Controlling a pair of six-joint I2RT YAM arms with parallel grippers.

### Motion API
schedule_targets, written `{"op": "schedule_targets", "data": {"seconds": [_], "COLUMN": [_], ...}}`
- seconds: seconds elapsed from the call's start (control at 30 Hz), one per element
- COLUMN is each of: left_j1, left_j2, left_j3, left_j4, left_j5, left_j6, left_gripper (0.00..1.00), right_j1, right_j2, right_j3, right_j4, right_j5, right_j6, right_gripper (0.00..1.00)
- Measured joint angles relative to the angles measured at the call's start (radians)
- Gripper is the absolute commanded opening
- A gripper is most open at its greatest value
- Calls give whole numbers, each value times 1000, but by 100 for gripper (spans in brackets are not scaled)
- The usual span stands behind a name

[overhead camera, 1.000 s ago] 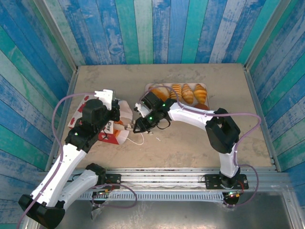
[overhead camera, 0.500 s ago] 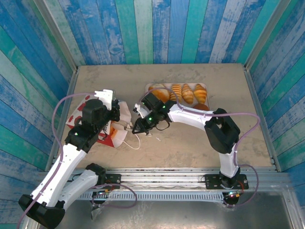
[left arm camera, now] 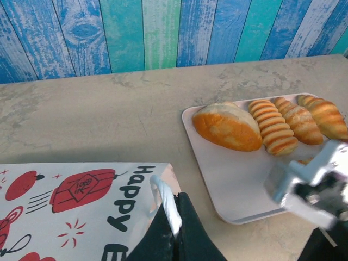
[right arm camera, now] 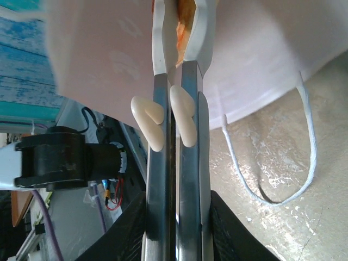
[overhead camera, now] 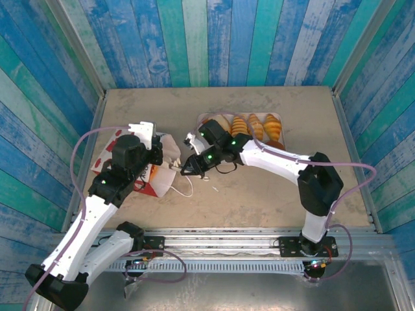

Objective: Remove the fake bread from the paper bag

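The paper bag (overhead camera: 150, 183), white with red and black print, lies on its side at the left. My left gripper (overhead camera: 157, 148) is shut on its white string handle (left arm camera: 166, 204), black fingers (left arm camera: 198, 234) pinched together. My right gripper (overhead camera: 198, 162) is shut on a pair of metal tongs (right arm camera: 187, 163) that reach into the bag's white mouth (right arm camera: 98, 49). Between the tong tips sits an orange piece of fake bread (right arm camera: 182, 26), mostly hidden. More fake bread (overhead camera: 256, 126) lies on the pale tray (left arm camera: 234, 190): a round bun (left arm camera: 225, 126) and ridged rolls (left arm camera: 274, 133).
The bag's second string handle (right arm camera: 307, 141) trails loose on the beige table (overhead camera: 259, 188). The tray (overhead camera: 202, 118) sits just behind my right wrist. Blue plank walls close in the table on three sides.
The tongs have been squeezed narrower in my right gripper, and the right arm's elbow has swung to the right. My left gripper has kept its hold on the handle.
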Motion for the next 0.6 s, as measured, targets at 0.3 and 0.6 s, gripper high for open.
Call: {"op": "schedule_targets", "data": {"seconds": [0.3, 0.6], "left_j1": [0, 0], "left_j2": [-1, -8], "left_j3": [0, 0], "left_j4": [-5, 0], "left_j5": [-32, -55], "left_j6": [-1, -1], "left_gripper": [0, 0], "right_j1": [-39, -112], "right_j2": [-73, -176], "right_j3": [-4, -25], "right_j4": [-106, -286], "right_j5": [5, -17], "right_j6": [-90, -227], "right_gripper": [21, 21]}}
